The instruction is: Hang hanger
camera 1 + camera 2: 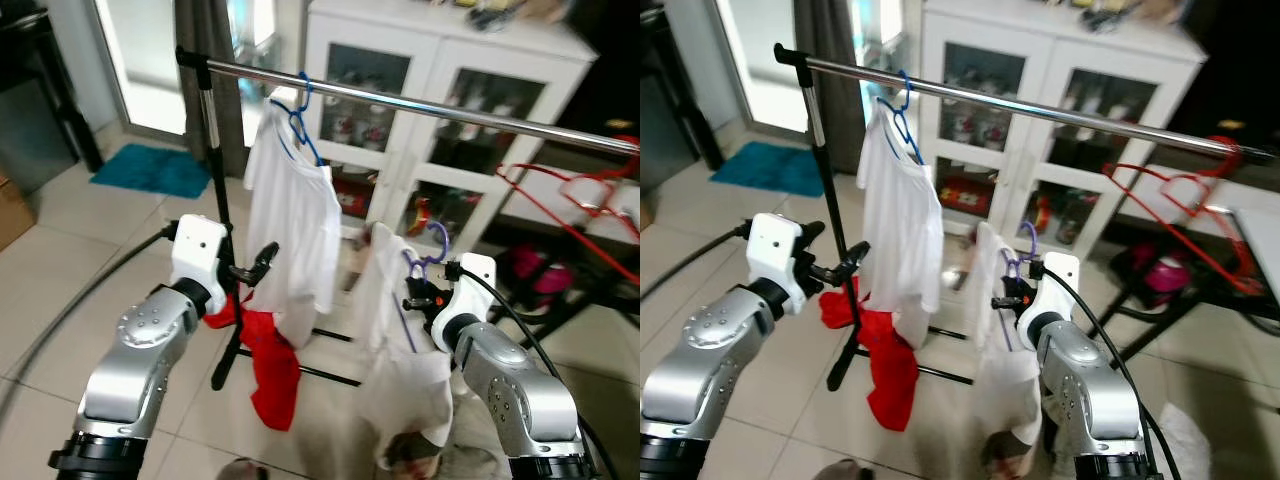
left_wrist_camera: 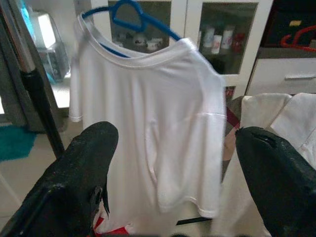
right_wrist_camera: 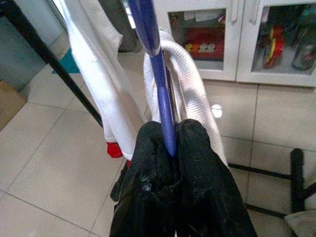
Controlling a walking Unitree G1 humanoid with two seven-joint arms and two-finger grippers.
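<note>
While no writing is legible:
Right gripper [image 3: 173, 143]: clamped on purple hanger [image 1: 432, 245], which rises toward 12 o'clock, below the rail [image 1: 420, 105].
Left gripper [image 2: 173, 163]: fingers spread, empty, facing white shirt [image 1: 292, 230].

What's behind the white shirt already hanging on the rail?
Behind the hung white shirt stands a white glass-door cabinet with small items on its shelves, and a red cloth droops below the hem. The cabinet's lower left part is covered by the shirt.
</note>
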